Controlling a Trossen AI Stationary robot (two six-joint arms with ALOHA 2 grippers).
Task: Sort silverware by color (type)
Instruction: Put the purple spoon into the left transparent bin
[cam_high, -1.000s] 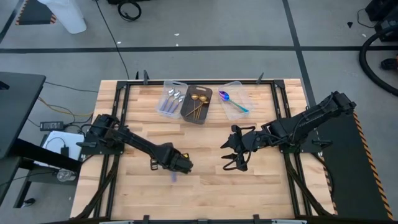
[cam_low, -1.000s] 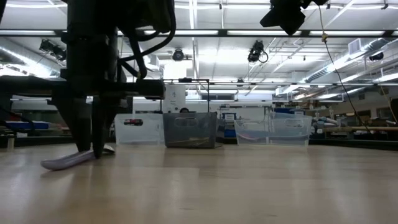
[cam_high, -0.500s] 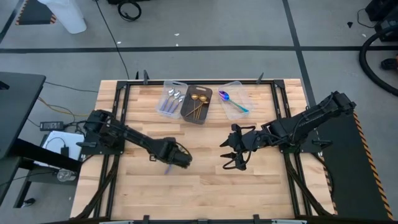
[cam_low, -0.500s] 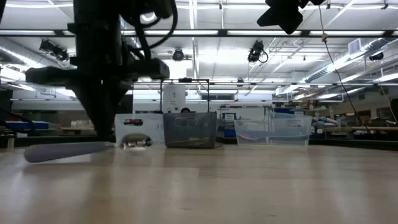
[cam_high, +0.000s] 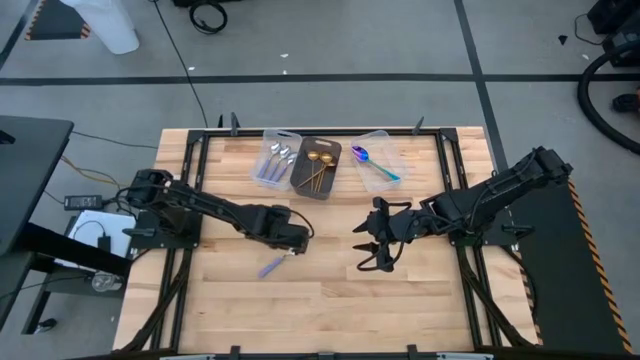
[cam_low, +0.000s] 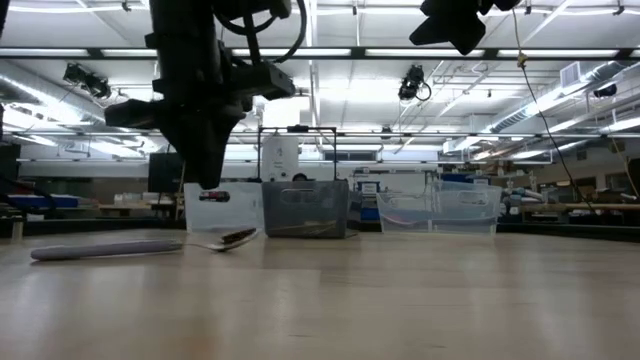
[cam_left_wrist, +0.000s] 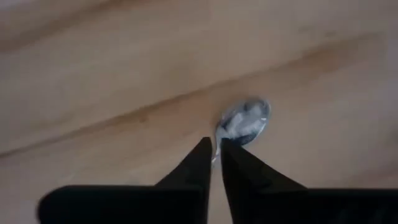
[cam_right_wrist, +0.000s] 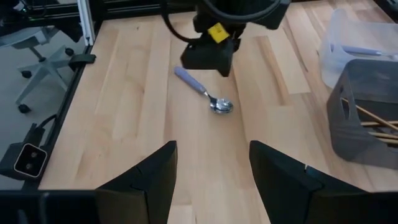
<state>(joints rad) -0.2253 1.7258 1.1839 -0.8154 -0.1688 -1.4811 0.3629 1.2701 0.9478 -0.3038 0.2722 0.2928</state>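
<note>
One spoon with a lavender handle and silver bowl lies flat on the wood; the low view shows its handle and bowl. My left gripper hangs shut just above the bowl end, its tips clear of the spoon. My right gripper hovers open over the table's right half, with wide-spread fingers facing the spoon. At the far edge, lavender spoons lie in a clear bin, gold ones in a dark bin, and a teal-handled one in another clear bin.
The three bins stand side by side at the far edge. A black frame runs along the table's edges. Bare wood spreads around the spoon and toward the near edge.
My left gripper was down on the spoon a second ago. It has since let go, risen, and moved toward the far edge. The spoon slid a little toward the far edge, turned about, and now lies flat on the table.
</note>
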